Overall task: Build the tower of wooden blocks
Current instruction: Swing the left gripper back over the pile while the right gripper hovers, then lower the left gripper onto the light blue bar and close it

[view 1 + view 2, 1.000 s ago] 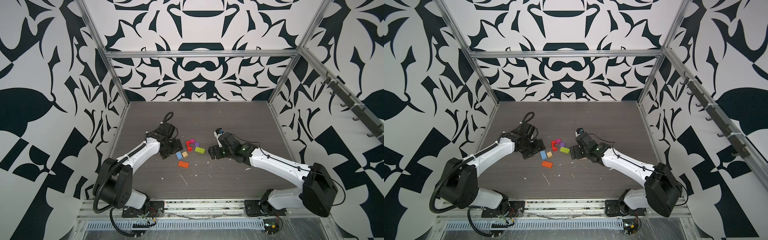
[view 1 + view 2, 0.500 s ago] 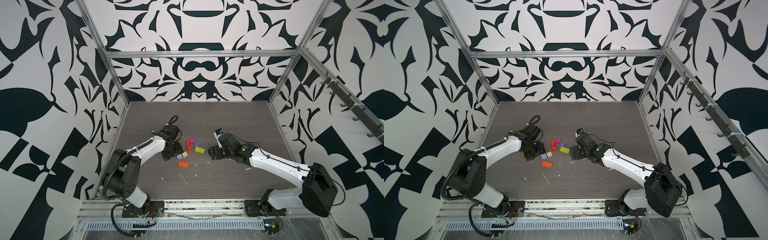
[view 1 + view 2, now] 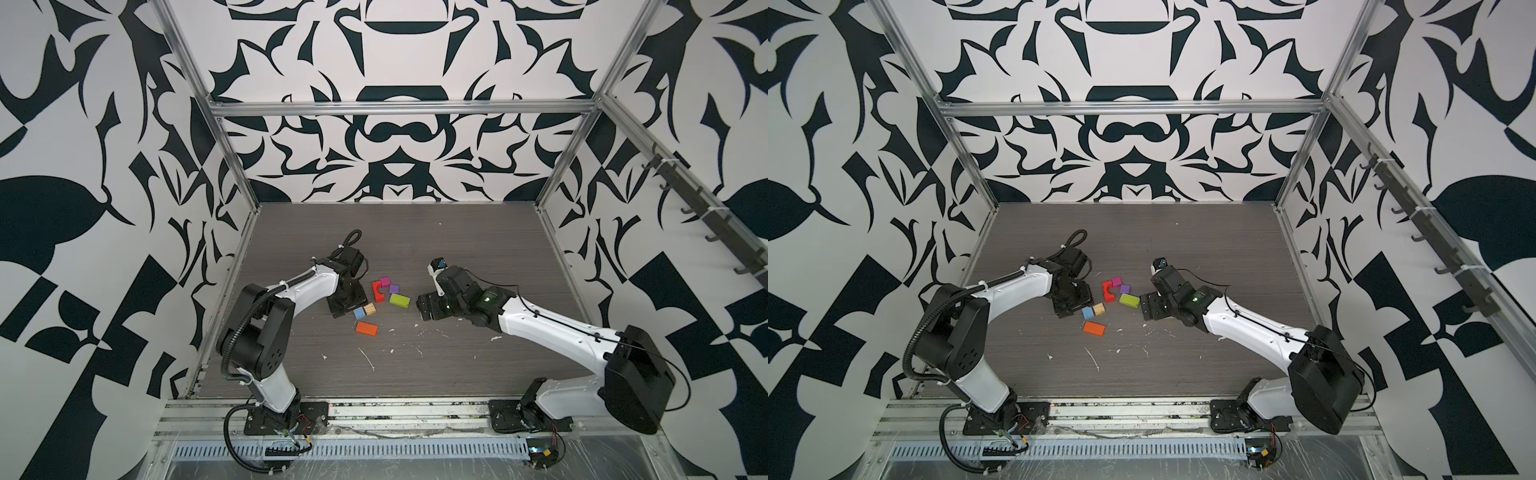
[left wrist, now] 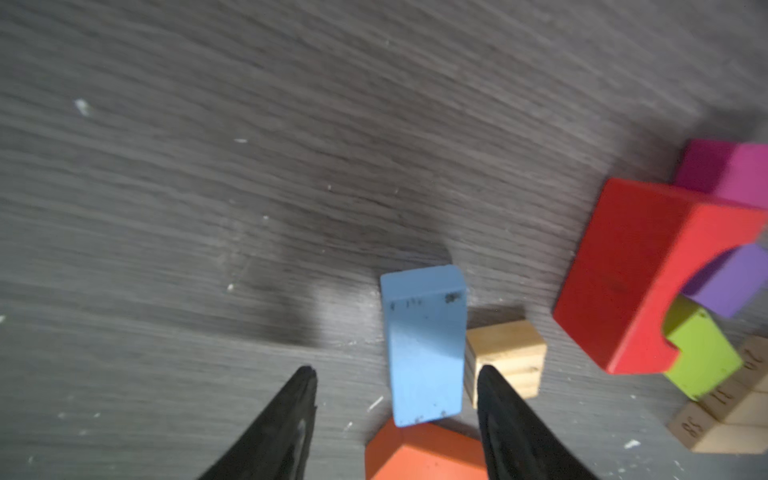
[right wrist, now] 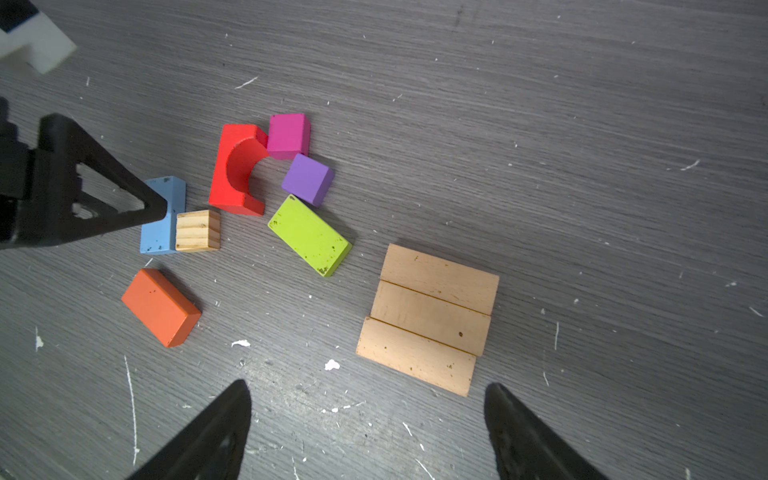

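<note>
Blue block (image 4: 424, 332) bracketed by left gripper (image 4: 395, 370).
Jaws are seen apart, block ungripped, tan cube (image 4: 507, 349) touching it beside one finger; right gripper (image 5: 368, 386) is spread wide, planks (image 5: 428, 318) just ahead.

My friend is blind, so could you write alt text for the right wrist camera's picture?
Three plain tan wooden planks lie side by side on a dark grey table, ahead of the open right claw. Beside them lie scattered small coloured wooden blocks.

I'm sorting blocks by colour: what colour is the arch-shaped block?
The arch-shaped block is red; it shows best in the right wrist view.
</note>
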`<state>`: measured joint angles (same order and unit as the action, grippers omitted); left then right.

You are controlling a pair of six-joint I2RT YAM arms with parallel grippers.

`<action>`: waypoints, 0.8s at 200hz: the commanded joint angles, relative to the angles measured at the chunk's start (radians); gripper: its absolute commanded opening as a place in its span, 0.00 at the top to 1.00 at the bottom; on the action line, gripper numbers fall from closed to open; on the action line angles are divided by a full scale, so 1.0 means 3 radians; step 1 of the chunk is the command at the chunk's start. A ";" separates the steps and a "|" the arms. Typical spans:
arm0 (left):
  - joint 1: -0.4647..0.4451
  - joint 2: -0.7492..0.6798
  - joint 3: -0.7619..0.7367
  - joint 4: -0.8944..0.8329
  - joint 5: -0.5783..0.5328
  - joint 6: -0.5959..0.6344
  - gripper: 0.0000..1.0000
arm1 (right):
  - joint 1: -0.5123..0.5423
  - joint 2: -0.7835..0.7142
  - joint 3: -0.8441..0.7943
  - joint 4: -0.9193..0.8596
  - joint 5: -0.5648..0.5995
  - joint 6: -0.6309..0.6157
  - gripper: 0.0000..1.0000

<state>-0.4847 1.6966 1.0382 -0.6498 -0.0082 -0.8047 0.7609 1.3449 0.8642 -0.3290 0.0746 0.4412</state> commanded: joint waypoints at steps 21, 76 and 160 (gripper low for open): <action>-0.0026 0.0111 0.0088 -0.0137 -0.0092 0.0018 0.40 | 0.0009 -0.0066 -0.0005 -0.0013 0.0038 -0.0041 0.09; -0.0082 0.0124 0.0105 -0.0096 -0.0111 -0.0006 0.40 | 0.0010 -0.0034 0.0024 -0.0018 0.0028 -0.0054 0.09; -0.0092 0.0225 0.0098 -0.0100 -0.0154 -0.0006 0.44 | 0.0009 -0.0027 0.0034 -0.0037 0.0033 -0.0059 0.09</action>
<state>-0.5079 1.7439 1.0538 -0.6479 -0.0307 -0.7986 0.7609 1.3449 0.8642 -0.3367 0.0742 0.4385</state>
